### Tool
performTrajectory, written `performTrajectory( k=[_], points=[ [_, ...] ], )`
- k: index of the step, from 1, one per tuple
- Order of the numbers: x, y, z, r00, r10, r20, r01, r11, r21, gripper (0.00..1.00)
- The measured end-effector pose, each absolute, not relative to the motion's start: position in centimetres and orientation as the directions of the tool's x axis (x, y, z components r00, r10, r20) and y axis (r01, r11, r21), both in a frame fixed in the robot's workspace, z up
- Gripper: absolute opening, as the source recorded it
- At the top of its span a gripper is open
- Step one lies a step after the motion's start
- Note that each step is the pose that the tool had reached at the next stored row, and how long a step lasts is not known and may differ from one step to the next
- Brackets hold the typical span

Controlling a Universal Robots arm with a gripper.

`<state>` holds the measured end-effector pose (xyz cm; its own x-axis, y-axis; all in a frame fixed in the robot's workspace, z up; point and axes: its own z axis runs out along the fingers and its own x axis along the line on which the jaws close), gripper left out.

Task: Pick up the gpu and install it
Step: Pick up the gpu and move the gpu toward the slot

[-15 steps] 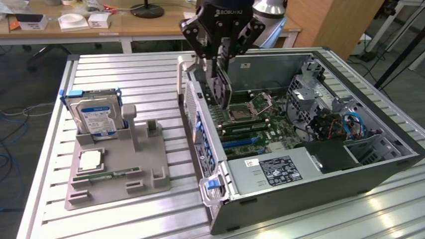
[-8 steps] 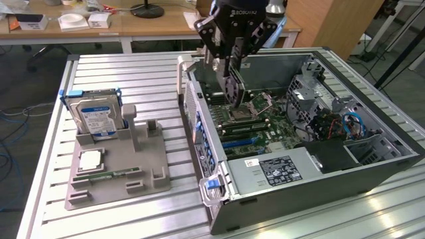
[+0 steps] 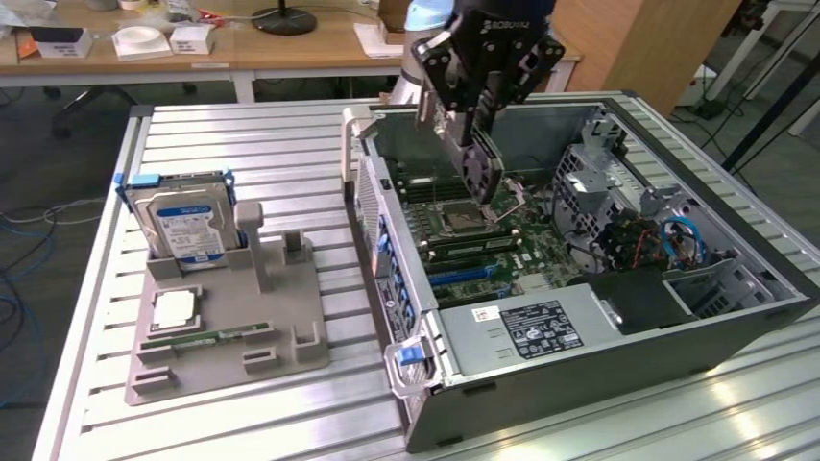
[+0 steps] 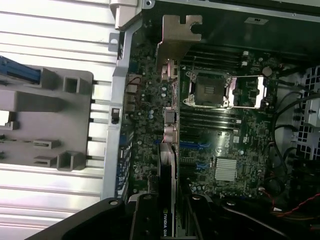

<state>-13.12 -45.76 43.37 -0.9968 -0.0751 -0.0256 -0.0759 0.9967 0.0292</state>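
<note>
The gripper (image 3: 471, 120) holds the gpu (image 3: 481, 168) over the open computer case (image 3: 615, 351).
The picking up is done, and putting the card in is the step now. The jaws are partly closed and pinch the gpu by its top edge, so it hangs down above the green board (image 3: 513, 245) inside the case. In the wrist view the card looks thin, with its silver bracket (image 4: 177, 40) near the case wall. I think it is not in a slot yet. This step needs its bottom edge lined up with a blue slot (image 3: 462, 276), then a straight, gentle push.
</note>
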Motion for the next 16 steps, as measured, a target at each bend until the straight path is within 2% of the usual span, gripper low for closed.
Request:
performTrajectory(
  k=[16],
  points=[
    [-10.4, -45.5, 43.4, -0.999, -0.047, -0.026, -0.048, 0.998, 0.029, 0.26]
  ],
)
